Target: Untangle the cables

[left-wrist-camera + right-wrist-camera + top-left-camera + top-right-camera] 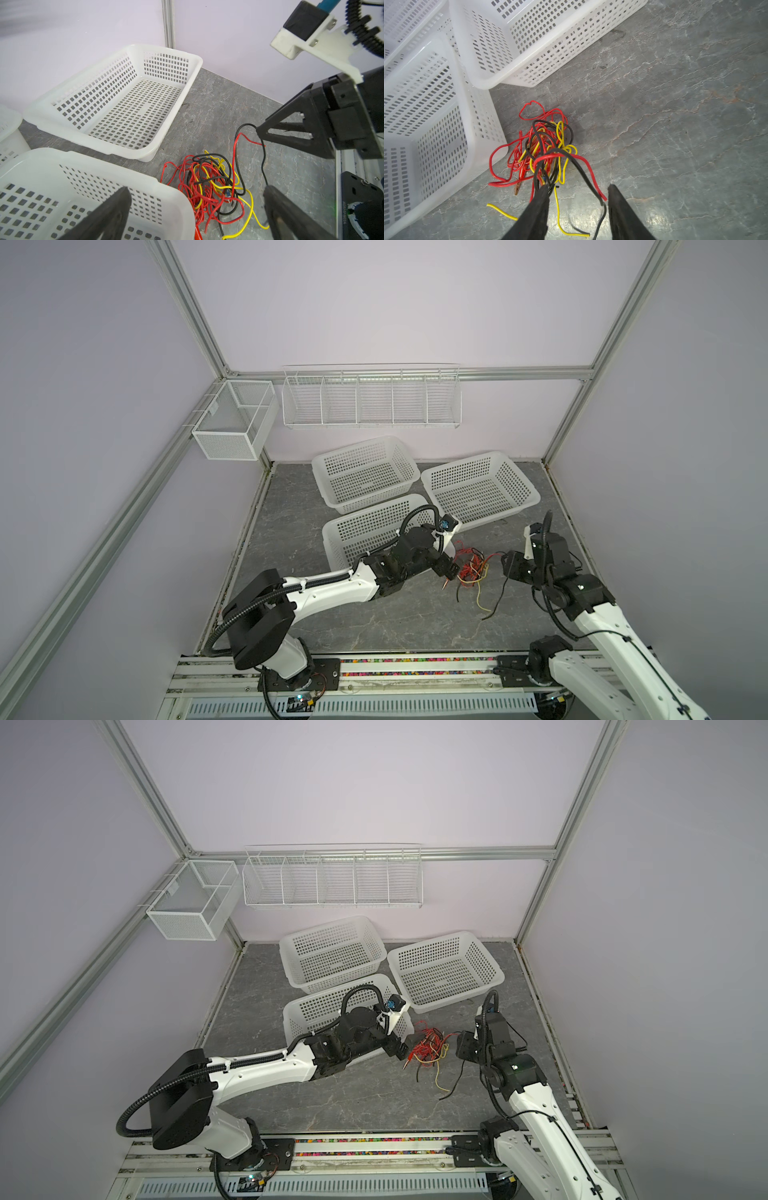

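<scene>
Red, yellow and black cables [471, 570]: one tangled heap on the grey marbled table [395, 618]. It lies just at 4 o'clock of the nearest white basket [357, 526] in both top views, and loose yellow and black ends trail toward 6 o'clock.
Right gripper [577, 186]: at 3 o'clock of the heap, jaws partly apart. A red and a black strand rise from the heap into the gap, clamped by neither finger.
Left gripper [197, 188]: at 9 o'clock of the heap, jaws spread wide, holding nothing.
Far baskets: second white basket [365, 472] at 11 o'clock of the heap, third white basket [478, 489] at 12 o'clock, both apart from it.
</scene>
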`<action>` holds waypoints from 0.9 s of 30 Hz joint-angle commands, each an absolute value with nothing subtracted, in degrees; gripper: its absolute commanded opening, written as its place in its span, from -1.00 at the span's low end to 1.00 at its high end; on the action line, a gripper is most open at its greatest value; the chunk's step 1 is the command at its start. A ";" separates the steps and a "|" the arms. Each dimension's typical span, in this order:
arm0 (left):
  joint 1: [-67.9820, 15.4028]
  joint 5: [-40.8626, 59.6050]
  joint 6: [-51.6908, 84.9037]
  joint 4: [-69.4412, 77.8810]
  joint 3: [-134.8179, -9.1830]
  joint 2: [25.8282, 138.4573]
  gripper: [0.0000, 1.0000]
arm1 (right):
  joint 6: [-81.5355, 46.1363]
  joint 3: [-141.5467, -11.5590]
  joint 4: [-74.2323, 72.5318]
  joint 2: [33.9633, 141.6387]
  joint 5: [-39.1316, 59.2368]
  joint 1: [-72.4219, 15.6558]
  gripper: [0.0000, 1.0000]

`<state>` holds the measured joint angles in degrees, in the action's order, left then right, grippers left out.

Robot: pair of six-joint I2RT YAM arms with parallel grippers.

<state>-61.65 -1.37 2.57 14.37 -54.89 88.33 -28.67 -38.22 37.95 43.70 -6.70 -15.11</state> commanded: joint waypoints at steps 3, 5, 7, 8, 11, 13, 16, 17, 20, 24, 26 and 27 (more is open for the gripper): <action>-61.35 -0.28 3.60 15.64 -53.69 88.47 0.99 | -28.66 -34.93 33.91 45.19 -4.62 -13.54 -0.13; -61.35 -0.47 3.64 15.56 -53.61 88.33 0.99 | -28.65 -34.25 31.59 46.47 -3.77 -13.36 -0.18; -61.35 -0.69 3.56 15.42 -53.53 88.15 0.99 | -28.72 -33.84 29.53 47.93 -3.67 -13.33 -0.30; -61.35 -0.76 3.60 15.42 -53.58 88.07 0.99 | -28.74 -33.75 28.67 48.65 -3.78 -13.28 -0.43; -61.35 -1.18 3.39 15.47 -53.68 88.15 0.99 | -28.20 -34.28 26.75 49.85 -2.86 -13.30 -0.87; -61.26 -1.39 3.43 15.47 -53.89 88.26 0.99 | -27.03 -35.24 26.52 49.21 -1.20 -13.29 -0.87; -61.09 -1.48 3.56 15.81 -54.14 88.68 0.99 | -24.56 -37.09 27.69 46.52 0.17 -13.54 -0.87; -61.00 -1.48 3.71 15.99 -54.31 88.86 0.99 | -23.66 -37.79 28.36 45.26 0.70 -13.67 -0.87; -60.74 -1.27 4.18 16.25 -55.14 89.88 0.99 | -21.38 -39.49 29.23 41.03 3.93 -13.82 -0.88; -60.73 -0.49 4.66 16.17 -56.74 91.55 0.99 | -19.46 -41.79 28.18 35.81 9.83 -13.86 -0.88; -60.73 -0.01 4.99 16.66 -57.17 92.00 0.99 | -18.84 -43.15 27.16 34.56 13.68 -13.85 -0.87; -60.73 0.20 5.09 17.04 -57.23 92.04 0.99 | -18.49 -43.85 26.46 34.23 15.82 -13.89 -0.87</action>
